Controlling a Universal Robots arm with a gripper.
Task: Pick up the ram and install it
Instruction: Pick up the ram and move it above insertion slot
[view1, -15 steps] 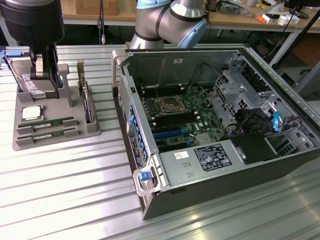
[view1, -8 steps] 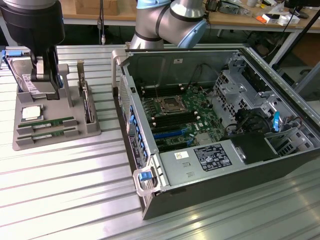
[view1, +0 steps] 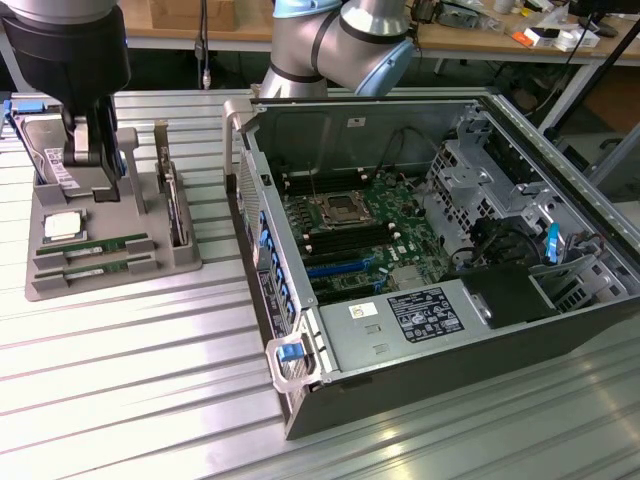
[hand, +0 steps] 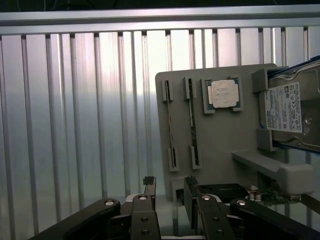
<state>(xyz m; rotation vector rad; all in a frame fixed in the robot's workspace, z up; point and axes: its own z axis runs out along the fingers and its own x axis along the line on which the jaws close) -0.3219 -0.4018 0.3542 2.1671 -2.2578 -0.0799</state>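
Note:
Two ram sticks lie side by side in slots of the grey tray (view1: 170, 262) at the exterior view's left: one ram (view1: 105, 244) and its twin (view1: 95, 263). In the wrist view they are thin dark strips, ram (hand: 191, 120) and twin (hand: 171, 127). My gripper (view1: 92, 158) hangs above the back of the tray, behind the sticks and apart from them. In the wrist view the gripper (hand: 170, 192) is open, with nothing between its black fingers (hand: 149, 192).
A silver CPU (view1: 62, 225) and a hard drive (hand: 292, 107) share the tray, and a card (view1: 176, 205) stands upright in it. The open computer case (view1: 300, 400) lies to the right, its motherboard (view1: 350, 225) exposed with memory slots (view1: 335, 268). Ribbed metal table (view1: 130, 380) all around.

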